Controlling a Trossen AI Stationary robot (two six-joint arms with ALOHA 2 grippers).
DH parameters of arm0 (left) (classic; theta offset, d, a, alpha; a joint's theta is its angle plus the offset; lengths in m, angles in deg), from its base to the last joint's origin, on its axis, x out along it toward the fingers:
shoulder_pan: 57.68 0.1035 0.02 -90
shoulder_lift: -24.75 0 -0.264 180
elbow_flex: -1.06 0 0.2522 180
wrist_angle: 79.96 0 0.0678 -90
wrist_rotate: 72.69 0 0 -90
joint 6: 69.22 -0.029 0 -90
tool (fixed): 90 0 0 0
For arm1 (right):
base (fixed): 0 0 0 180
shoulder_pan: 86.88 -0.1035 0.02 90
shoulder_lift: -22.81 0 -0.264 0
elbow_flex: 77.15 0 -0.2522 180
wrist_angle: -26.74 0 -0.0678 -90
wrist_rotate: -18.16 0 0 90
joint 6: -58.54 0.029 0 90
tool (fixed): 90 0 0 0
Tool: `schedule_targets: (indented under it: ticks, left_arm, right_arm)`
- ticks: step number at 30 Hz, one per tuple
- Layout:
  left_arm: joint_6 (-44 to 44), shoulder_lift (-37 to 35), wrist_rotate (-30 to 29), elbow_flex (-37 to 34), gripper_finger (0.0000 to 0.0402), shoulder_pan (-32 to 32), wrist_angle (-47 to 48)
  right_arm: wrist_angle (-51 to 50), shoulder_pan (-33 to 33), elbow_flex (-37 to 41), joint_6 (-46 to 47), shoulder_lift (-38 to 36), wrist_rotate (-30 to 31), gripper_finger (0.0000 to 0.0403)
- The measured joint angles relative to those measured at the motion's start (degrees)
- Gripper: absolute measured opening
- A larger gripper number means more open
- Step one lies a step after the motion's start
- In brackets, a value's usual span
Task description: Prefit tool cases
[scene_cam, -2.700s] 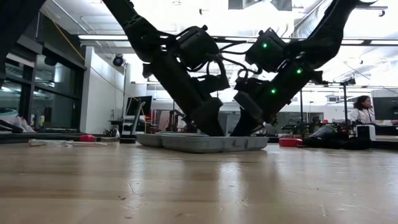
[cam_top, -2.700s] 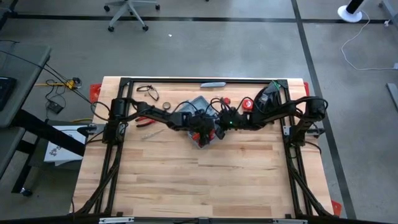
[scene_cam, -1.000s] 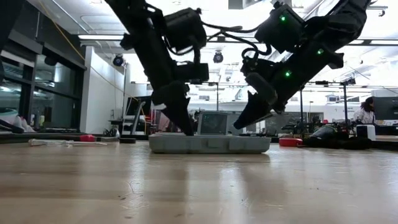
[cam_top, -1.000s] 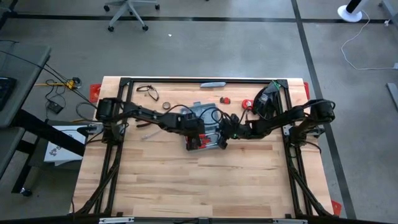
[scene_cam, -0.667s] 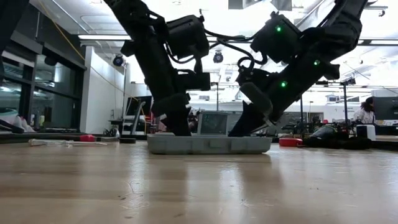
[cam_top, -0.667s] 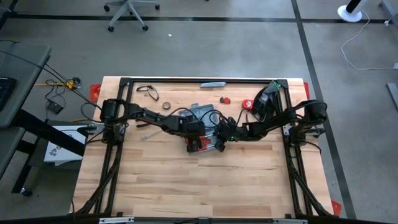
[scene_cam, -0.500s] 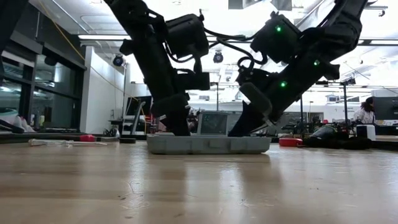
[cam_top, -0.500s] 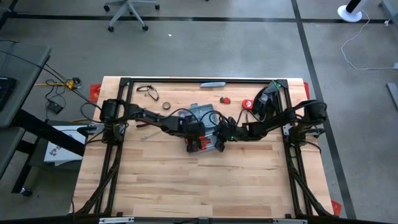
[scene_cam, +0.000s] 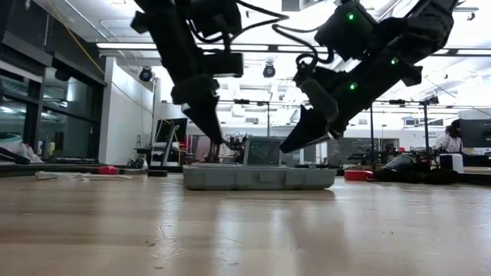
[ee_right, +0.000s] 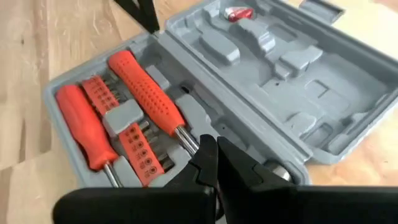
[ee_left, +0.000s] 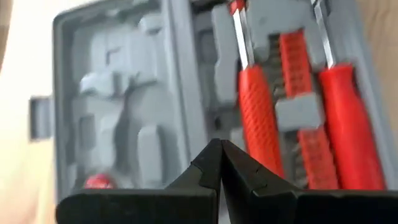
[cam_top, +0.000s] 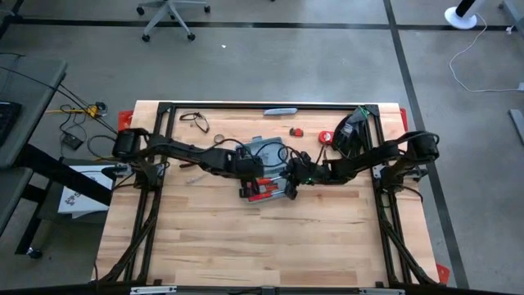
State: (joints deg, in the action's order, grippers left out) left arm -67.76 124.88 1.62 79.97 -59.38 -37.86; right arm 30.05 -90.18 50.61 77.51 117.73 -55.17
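The blue-grey tool case [cam_top: 266, 168] lies open at the table's middle. Its near half [scene_cam: 257, 178] rests flat on the wood and its lid [ee_right: 280, 68] is folded back. Two red-handled screwdrivers [ee_right: 146, 93] [ee_right: 84, 127] and a strip of red bits sit in the moulded tray. My left gripper [scene_cam: 217, 138] hangs shut above the tray's left part, clear of it. My right gripper [scene_cam: 285, 148] is shut too, slanting down above the tray's right part; in its wrist view the fingertips [ee_right: 211, 149] hover over a screwdriver's shaft end.
At the table's far side lie a slim grey-blue bar [cam_top: 280, 111], a dark looped thing [cam_top: 195, 121], small red items [cam_top: 298, 131] [cam_top: 326, 137] and a black object [cam_top: 354, 131]. A red-handled tool [cam_top: 192, 161] lies left of the case. A person [scene_cam: 446, 136] sits far behind.
Both shut grippers were down on the open case's near half, then rose clear of it. The left one has gone higher and a little toward the table's left edge. The case has stayed open but has turned and shifted a little toward the table's near edge.
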Motion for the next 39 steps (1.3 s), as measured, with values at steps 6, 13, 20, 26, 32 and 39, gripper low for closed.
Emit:
schedule_targets:
  ticks: [6,13,20,26,32,39]
  left_arm:
    - [5.6,-8.0,0.1,-10.8,0.0001,0.0,0.0]
    - [19.5,-25.5,-0.4,-24.4,0.0001,-1.6,2.5]
    - [30.1,-37.9,0.0,-35.3,0.0032,-3.0,7.9]
    - [33.8,-39.0,0.9,-41.4,0.0103,-3.0,7.9]
    - [35.9,-39.0,-2.8,-42.9,0.0158,-3.0,7.9]
    - [33.8,-39.0,-3.7,-43.0,0.0172,-3.0,7.9]
  right_arm:
    - [-0.3,-1.6,0.0,-1.1,-0.9,1.6,0.0000]
    - [-1.1,-2.4,0.0,-1.5,-0.9,2.0,0.0000]
    - [-1.3,-2.3,0.0,-1.5,-0.9,2.0,0.0000]
    - [-1.6,-2.3,0.0,-2.5,-0.9,2.0,0.0000]
    - [-1.6,-2.3,0.0,-2.5,-0.9,2.0,0.0000]
    - [-1.6,-2.3,0.0,-2.5,-0.9,2.0,0.0000]
